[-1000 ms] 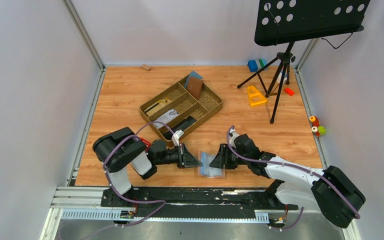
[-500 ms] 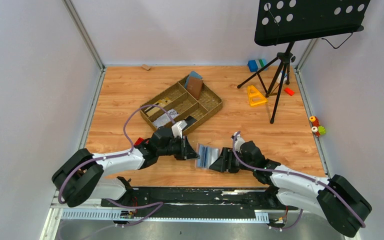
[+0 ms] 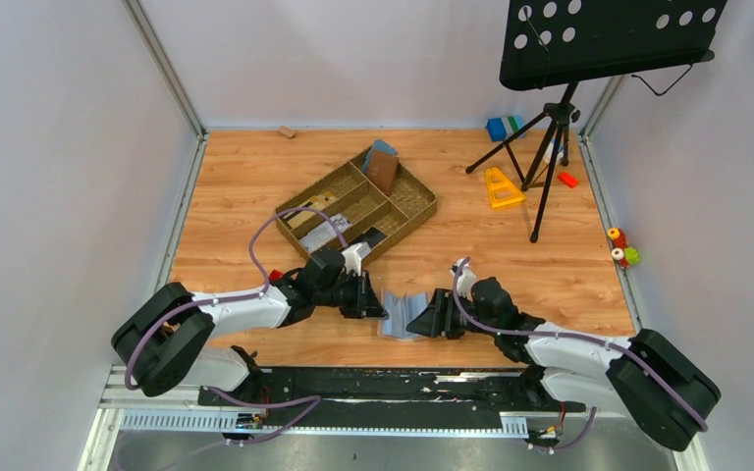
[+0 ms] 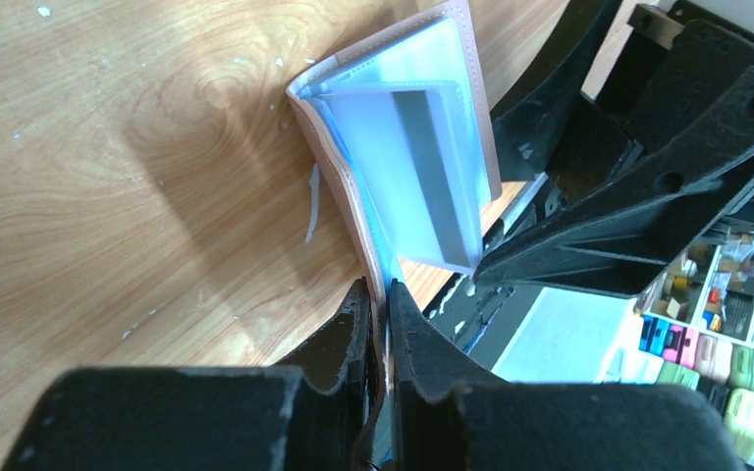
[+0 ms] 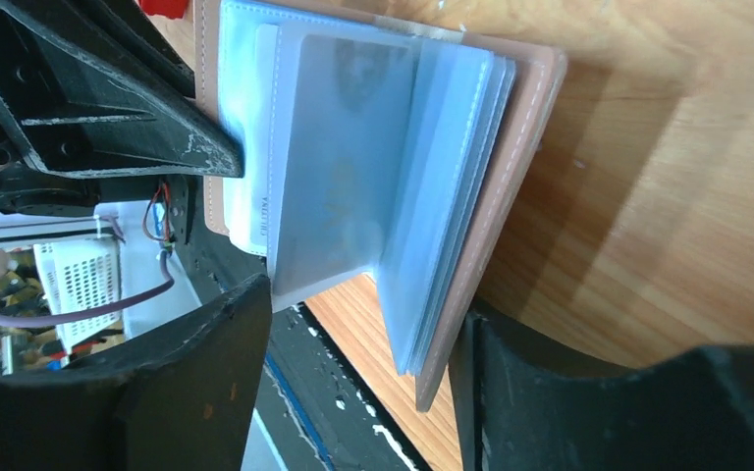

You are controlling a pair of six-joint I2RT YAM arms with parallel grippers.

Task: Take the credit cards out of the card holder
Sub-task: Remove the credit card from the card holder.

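The card holder [image 3: 401, 314] stands open on the wood floor between my two grippers, tan outside with blue-grey clear sleeves inside. My left gripper [image 4: 383, 294] is shut on the edge of its left cover [image 4: 353, 196]. A grey card [image 4: 437, 167] shows inside a sleeve. My right gripper [image 5: 363, 314] is open wide, its fingers on either side of the sleeves and the right cover [image 5: 520, 147]. Another pale card [image 5: 339, 157] sits in the front sleeve. In the top view the left gripper [image 3: 378, 306] and right gripper [image 3: 422, 322] face each other.
A divided tan tray [image 3: 417, 211] lies behind, holding a brown and a blue wallet [image 3: 383, 169]. A red block [image 3: 276, 276] sits by the left arm. A music stand [image 3: 550, 118], a yellow piece [image 3: 502, 186] and small toys [image 3: 620, 250] are at the right.
My left arm kept hold of the holder's left cover. The holder went from lying flat to standing open. My right gripper's jaws opened wider.
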